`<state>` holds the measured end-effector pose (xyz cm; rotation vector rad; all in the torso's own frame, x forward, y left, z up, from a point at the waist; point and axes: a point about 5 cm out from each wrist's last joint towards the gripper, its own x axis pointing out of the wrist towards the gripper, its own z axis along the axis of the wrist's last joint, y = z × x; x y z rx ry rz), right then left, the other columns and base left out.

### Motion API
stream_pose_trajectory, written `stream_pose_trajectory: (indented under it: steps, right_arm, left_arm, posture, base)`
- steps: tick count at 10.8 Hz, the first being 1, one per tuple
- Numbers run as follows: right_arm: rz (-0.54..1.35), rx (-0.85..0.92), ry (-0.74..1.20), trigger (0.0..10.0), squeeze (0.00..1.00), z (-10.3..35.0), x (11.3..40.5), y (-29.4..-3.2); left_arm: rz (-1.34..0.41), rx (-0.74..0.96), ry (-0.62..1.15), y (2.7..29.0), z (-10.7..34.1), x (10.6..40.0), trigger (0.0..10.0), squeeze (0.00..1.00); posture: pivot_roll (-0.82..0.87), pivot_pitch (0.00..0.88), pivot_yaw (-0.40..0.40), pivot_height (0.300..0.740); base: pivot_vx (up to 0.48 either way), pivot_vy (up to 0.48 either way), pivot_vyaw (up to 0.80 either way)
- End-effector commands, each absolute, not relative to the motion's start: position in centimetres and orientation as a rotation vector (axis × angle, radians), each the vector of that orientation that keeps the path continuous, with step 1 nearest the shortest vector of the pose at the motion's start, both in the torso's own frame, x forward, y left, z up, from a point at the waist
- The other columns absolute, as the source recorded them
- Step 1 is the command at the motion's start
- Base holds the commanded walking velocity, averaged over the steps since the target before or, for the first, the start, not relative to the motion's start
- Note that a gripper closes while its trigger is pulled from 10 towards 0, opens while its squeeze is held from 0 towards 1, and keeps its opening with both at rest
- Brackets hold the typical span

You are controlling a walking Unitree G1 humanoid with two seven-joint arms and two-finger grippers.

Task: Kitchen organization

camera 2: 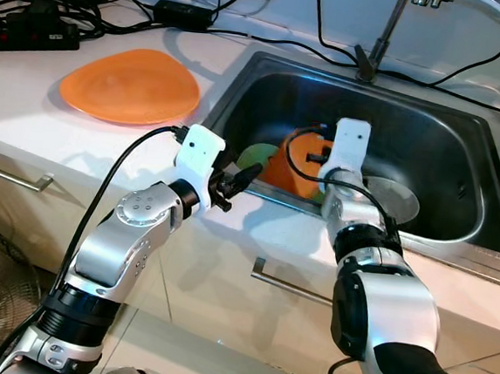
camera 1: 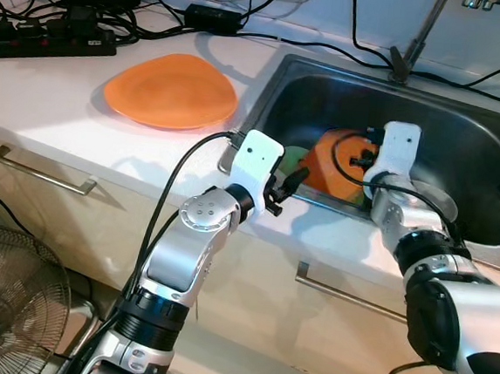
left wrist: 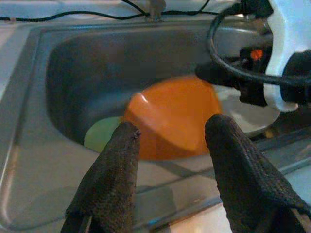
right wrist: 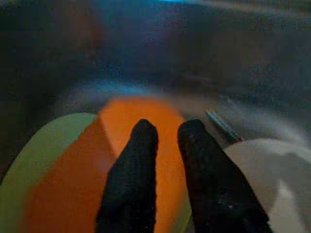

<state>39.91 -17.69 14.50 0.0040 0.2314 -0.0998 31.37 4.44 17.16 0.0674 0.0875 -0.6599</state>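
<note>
A steel sink (camera 1: pixel 465 127) holds an orange bowl (camera 1: pixel 332 166), tilted up on a light green plate (camera 1: pixel 295 156). My right gripper (camera 1: pixel 363 166) reaches down into the sink. Its fingers (right wrist: pixel 141 160) stand almost together at the orange bowl (right wrist: pixel 63 194), seemingly pinching its rim. My left gripper (camera 1: pixel 289 187) hovers open at the sink's front left rim, pointing at the bowl (left wrist: pixel 175 116), with nothing between its fingers (left wrist: pixel 116 165). A second orange plate (camera 1: pixel 171 90) lies on the white counter left of the sink.
A pale grey plate (camera 2: pixel 395 200) lies in the sink to the right of the bowl. The faucet (camera 1: pixel 416 40) stands behind the sink. A power strip (camera 1: pixel 48 38) and cables cover the back of the counter. A floor fan (camera 1: pixel 3 305) stands at lower left, by the drawer handles (camera 1: pixel 41 169).
</note>
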Motion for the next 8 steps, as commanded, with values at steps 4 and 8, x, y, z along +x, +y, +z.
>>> stream_pose_trajectory:
  steps: [4, 8]
  right_arm:
    - [-0.1, 0.02, 0.064, 10.0, 0.0, 17.2, 40.6, -17.3]
    - [0.057, 0.187, -0.25, 10.0, 0.0, 19.6, 38.7, -14.9]
  left_arm:
    - [-0.646, 0.101, 0.028, 4.4, 17.9, 31.2, 10.0, 0.0]
    - [-0.439, 0.378, -0.196, 6.8, 20.0, 32.5, 10.0, 0.0]
  posture:
    - [0.11, 0.058, -0.072, 0.74]
    - [0.09, 0.054, -0.065, 0.74]
  base:
    - [0.0, 0.0, 0.0]
    - [0.0, 0.0, 0.0]
